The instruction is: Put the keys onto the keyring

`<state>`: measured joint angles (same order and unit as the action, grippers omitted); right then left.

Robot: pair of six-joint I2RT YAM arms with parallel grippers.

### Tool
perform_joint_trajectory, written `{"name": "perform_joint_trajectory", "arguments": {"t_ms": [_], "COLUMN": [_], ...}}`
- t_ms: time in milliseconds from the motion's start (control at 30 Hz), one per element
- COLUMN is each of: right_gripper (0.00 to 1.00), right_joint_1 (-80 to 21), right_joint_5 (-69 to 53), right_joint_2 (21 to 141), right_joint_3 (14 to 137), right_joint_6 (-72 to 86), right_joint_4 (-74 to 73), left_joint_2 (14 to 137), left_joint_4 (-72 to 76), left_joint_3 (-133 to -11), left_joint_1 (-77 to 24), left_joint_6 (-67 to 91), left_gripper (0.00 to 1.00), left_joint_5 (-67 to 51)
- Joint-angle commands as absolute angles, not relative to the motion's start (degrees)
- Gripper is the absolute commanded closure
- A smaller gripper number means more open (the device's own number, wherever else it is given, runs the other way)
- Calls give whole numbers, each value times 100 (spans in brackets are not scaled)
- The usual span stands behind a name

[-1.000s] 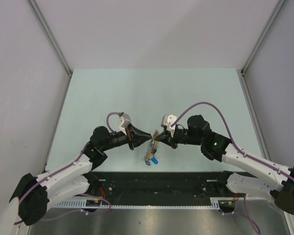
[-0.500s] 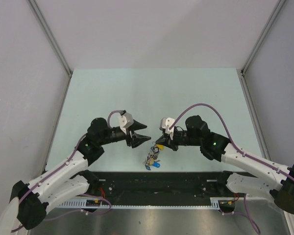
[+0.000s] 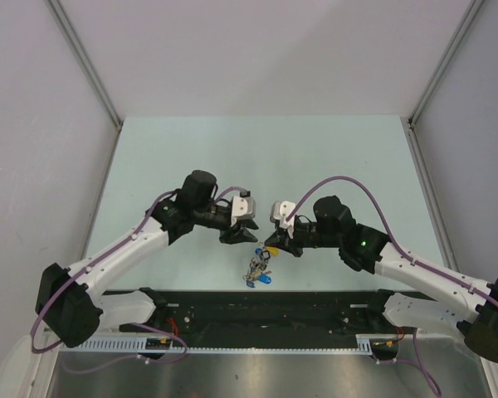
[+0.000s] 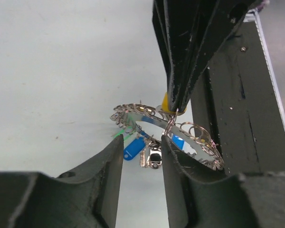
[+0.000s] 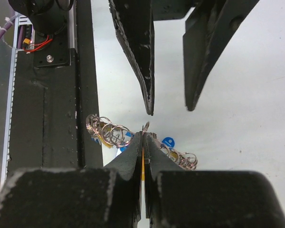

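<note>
My right gripper (image 5: 143, 135) is shut on a yellow key head (image 5: 143, 166), whose small split ring pokes out at the fingertips. The grey keyring (image 5: 109, 133) hangs tilted under it, fringed with small rings and keys, among them a blue key (image 5: 168, 141). In the left wrist view the keyring (image 4: 199, 137) hangs from the right fingers above a blue key (image 4: 133, 148). My left gripper (image 4: 141, 156) is open and empty, a little short of the ring. From above, the left gripper (image 3: 251, 238) faces the right gripper (image 3: 271, 246), with the keyring (image 3: 257, 267) below them.
The pale green table (image 3: 315, 157) has grey walls on three sides. A black rail (image 3: 274, 303) with wiring runs along the near edge, right under the hanging ring. A purple cable (image 3: 349, 178) loops over the right arm.
My left gripper let go of the ring, opened and drew back, then turned and came in again from the upper left. The ring now hangs from the right gripper alone.
</note>
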<state>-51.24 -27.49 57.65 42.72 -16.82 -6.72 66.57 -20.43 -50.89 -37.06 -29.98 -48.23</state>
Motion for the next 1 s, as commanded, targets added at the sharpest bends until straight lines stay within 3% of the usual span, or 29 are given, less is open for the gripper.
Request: {"name": "perform_joint_trajectory", "arguments": {"t_ms": [0, 500, 800, 900, 967], "right_gripper": [100, 100, 100, 100, 100], "right_joint_1": [-5133, -5133, -5133, -5142, -5142], "right_joint_5": [-2874, -2927, -2927, -2874, -2804], "right_joint_2": [5722, 5757, 5783, 5766, 5713], "right_joint_3": [4544, 4562, 4570, 4570, 4570], "right_joint_6": [-1793, -1802, -1811, -1811, -1802], "right_joint_4": [-466, -457, -510, -527, -580], "left_joint_2": [6943, 7576, 7655, 7585, 7489], "left_joint_4": [-2899, -3419, -3393, -3296, -3200], "left_joint_3": [-5572, -5968, -6038, -5977, -5907], "left_joint_1": [-3841, -3964, -3990, -3990, -3990], "left_joint_6": [-3823, -4140, -4052, -3973, -3885], "left_gripper": [61, 68, 84, 100, 100], "left_joint_5": [-5414, -5959, -6047, -6064, -6038]}}
